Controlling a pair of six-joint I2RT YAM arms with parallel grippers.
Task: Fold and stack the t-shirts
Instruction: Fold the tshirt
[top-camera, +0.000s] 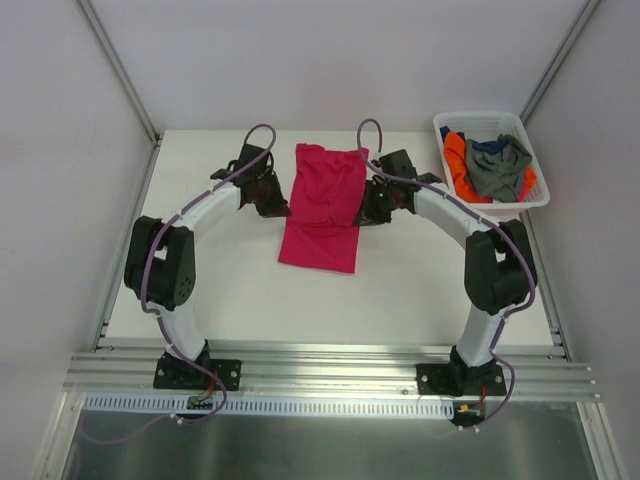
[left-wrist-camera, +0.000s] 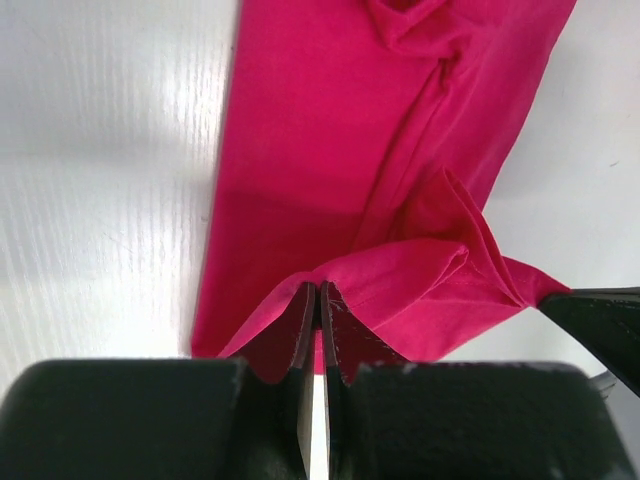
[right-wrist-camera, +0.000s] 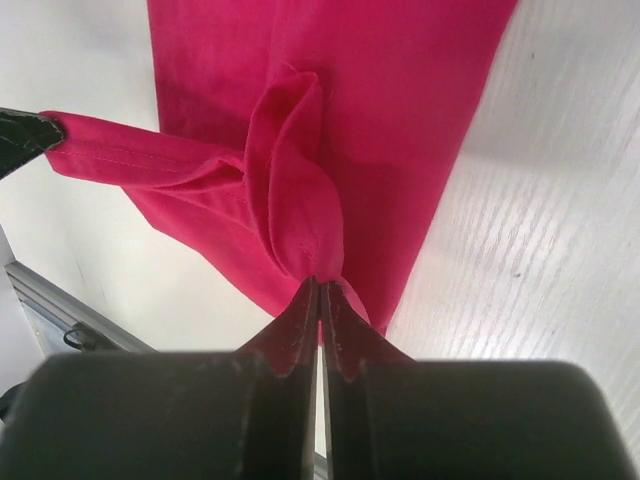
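Cloth was pinched on both sides. The left jaws were closed tight on a hem fold of the pink t-shirt (top-camera: 322, 200), and the right jaws were closed tight on the opposite end of the same fold.

Left wrist view: the pads met with pink fabric clamped between them. The gathered edge ran off to the right of the jaws, to the dark tip of the other arm's finger (left-wrist-camera: 600, 320).

Right wrist view: same grip, with a bunched ridge of cloth rising straight out from the closed jaws. A taut hem led left to the opposite fingertip (right-wrist-camera: 20, 135).

Top view: the shirt lay as a long narrow strip on the white bench (top-camera: 420, 290), directly between the two sets of jaws. One end reached beyond them towards the back wall. The other end lay flat on the near side of them, towards the arm bases. The held fold sat raised above the layer beneath it, and the rest of the strip rested on the bench.

A white basket (top-camera: 533, 150) stood well apart, to the right of the right jaws and slightly beyond them. It held the orange t-shirt (top-camera: 455, 158), the grey t-shirt (top-camera: 500, 172) and the dark blue t-shirt (top-camera: 487, 146), crumpled together. I could not tell how they were layered.
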